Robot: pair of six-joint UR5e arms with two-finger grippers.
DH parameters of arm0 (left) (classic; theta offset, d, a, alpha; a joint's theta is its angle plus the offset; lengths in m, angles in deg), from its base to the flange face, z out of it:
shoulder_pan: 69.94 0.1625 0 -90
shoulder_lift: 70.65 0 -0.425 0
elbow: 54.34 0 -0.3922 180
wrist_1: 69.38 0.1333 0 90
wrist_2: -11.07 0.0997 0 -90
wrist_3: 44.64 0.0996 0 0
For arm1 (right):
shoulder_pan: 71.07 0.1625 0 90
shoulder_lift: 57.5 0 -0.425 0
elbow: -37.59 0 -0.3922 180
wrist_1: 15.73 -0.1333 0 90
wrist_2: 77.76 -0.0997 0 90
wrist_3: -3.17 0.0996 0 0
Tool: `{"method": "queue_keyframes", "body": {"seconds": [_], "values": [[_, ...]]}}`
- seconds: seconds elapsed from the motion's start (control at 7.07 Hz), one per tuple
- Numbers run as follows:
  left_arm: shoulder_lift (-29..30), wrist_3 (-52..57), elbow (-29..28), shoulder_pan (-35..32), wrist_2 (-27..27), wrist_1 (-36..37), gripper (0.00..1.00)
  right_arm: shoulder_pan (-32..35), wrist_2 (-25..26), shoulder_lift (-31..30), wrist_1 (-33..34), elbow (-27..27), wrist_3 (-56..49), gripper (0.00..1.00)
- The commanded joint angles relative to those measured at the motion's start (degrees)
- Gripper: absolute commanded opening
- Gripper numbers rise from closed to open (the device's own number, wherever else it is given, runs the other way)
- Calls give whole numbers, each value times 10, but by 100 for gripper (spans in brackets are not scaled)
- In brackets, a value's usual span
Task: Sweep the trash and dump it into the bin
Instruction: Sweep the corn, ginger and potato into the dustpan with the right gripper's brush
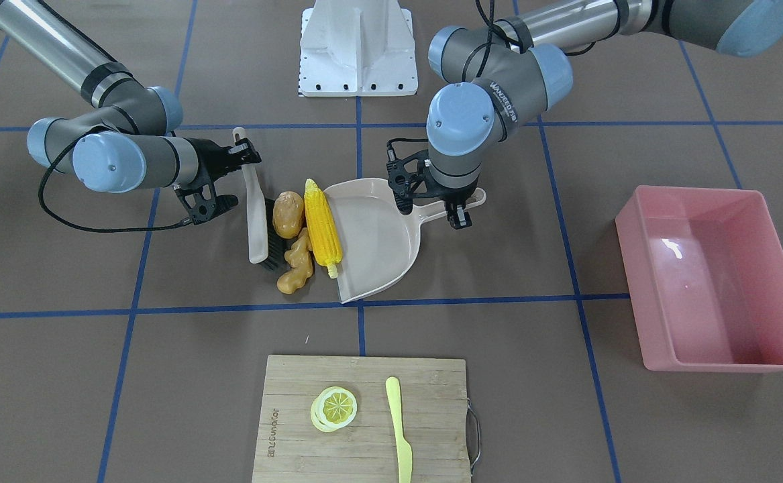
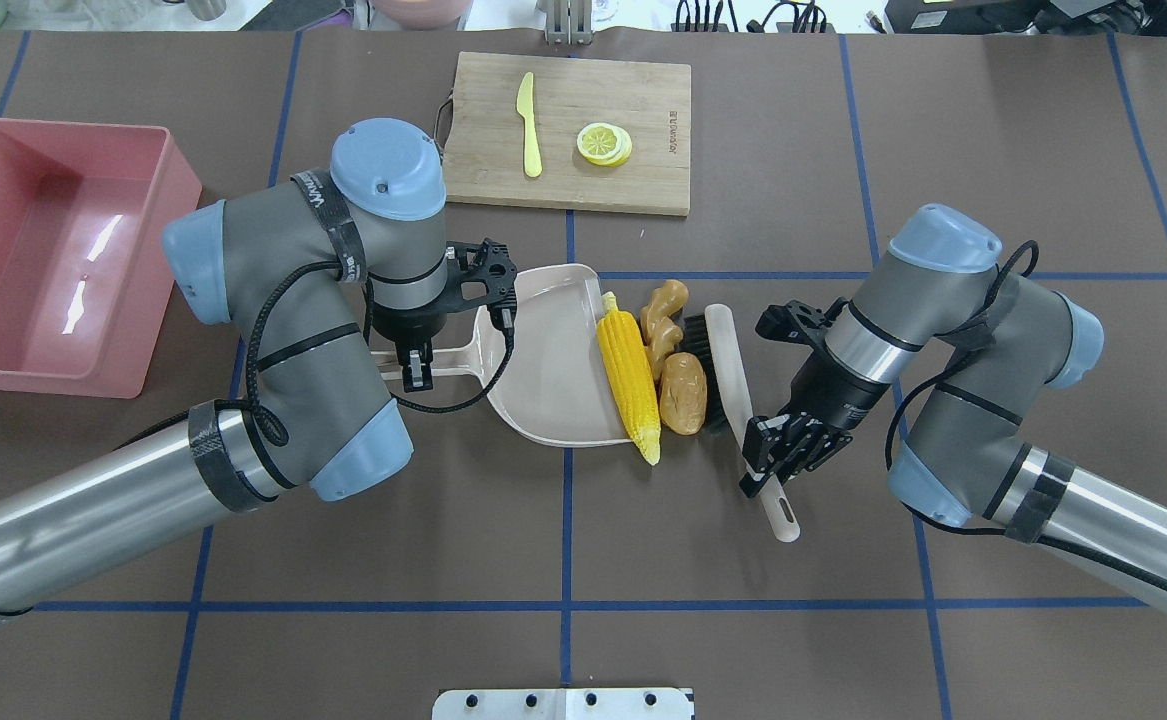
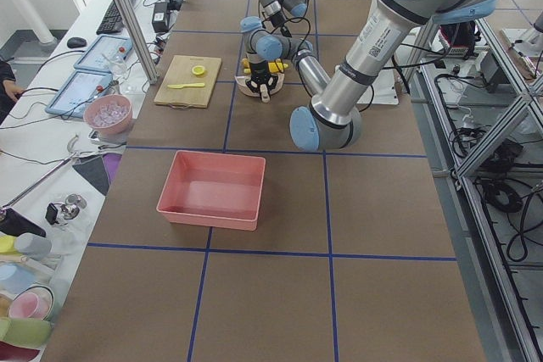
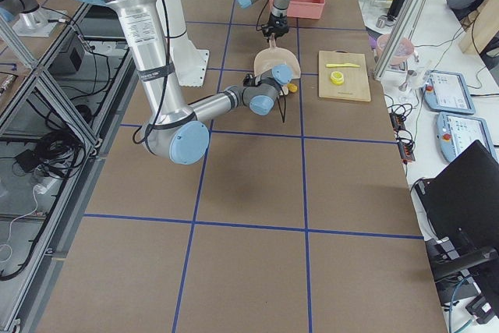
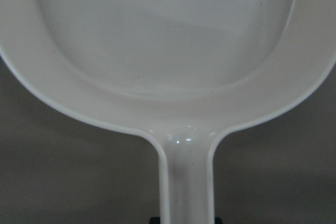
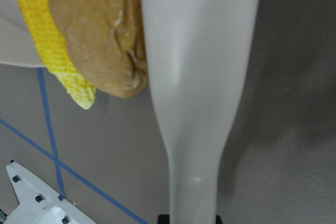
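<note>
Corn [image 2: 628,372] at dustpan [image 2: 553,340] lip (brush [image 2: 728,360] beside potato [image 2: 683,393]).

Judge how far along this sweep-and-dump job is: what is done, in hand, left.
Done: the left gripper holds the dustpan by its handle, the right gripper the brush. In hand: the brush has potato and ginger bunched against the corn, which lies along the dustpan's lip; none is fully inside. Left: push all three in, then tip them into the bin, which is empty.
</note>
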State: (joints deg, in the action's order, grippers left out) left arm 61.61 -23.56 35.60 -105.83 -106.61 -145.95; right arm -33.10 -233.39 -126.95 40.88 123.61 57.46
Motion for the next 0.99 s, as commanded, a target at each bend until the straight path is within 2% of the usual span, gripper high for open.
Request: {"method": "queue_keyframes", "body": {"seconds": [0.0,0.42,0.85], "values": [[-2,1,0,0,0,-1,0,-12,13,20,5,-5,3,0],[-2,1,0,0,0,0,0,-17,29,100,6,-59,33,0],[-7,1,2,0,-1,1,0,-27,50,163,69,-62,51,0]]}}
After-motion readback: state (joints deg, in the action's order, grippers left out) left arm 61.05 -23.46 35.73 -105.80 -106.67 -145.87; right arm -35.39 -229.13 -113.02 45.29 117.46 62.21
